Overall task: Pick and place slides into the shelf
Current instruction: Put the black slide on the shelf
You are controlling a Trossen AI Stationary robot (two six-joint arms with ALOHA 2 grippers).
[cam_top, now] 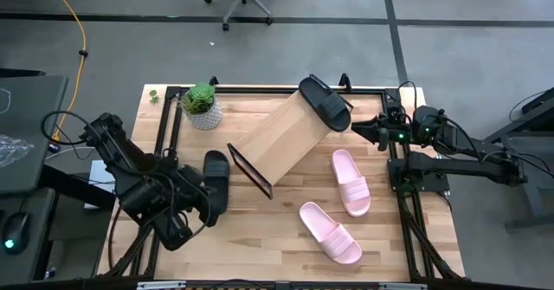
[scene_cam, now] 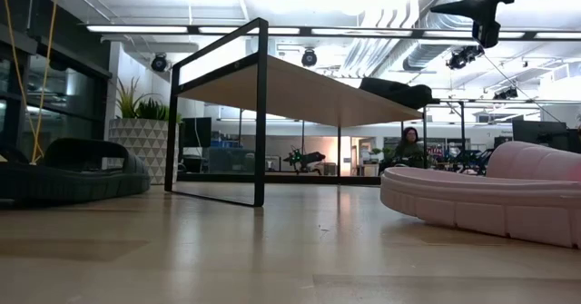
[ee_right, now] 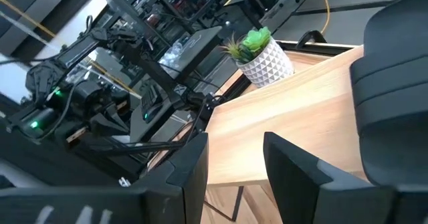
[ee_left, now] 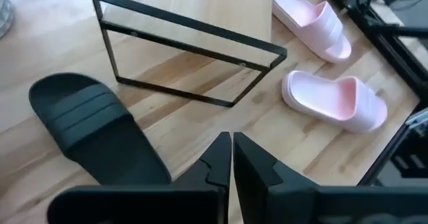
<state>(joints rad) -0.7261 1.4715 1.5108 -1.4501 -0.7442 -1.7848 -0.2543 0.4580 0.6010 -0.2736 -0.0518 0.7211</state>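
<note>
The shelf (cam_top: 281, 134) stands slanted mid-table on its black frame (ee_left: 187, 57). One black slide (cam_top: 325, 104) lies on the board's far right end, also seen in the right wrist view (ee_right: 394, 83). The other black slide (cam_top: 216, 179) lies sole-down on the table left of the shelf (ee_left: 93, 130). Two pink slides (cam_top: 351, 182) (cam_top: 329, 232) rest on the table right of the shelf. My left gripper (ee_left: 232, 150) is shut and hovers just near of the table's black slide. My right gripper (ee_right: 234, 157) is open, in the air right of the shelf (cam_top: 363, 132).
A potted plant (cam_top: 202, 106) stands at the far left corner, close to the shelf's left side. Black frame rails (cam_top: 407, 221) run along the table's edges. Bare wood lies between the shelf and the near edge. A person (scene_cam: 408, 145) sits far back in the room.
</note>
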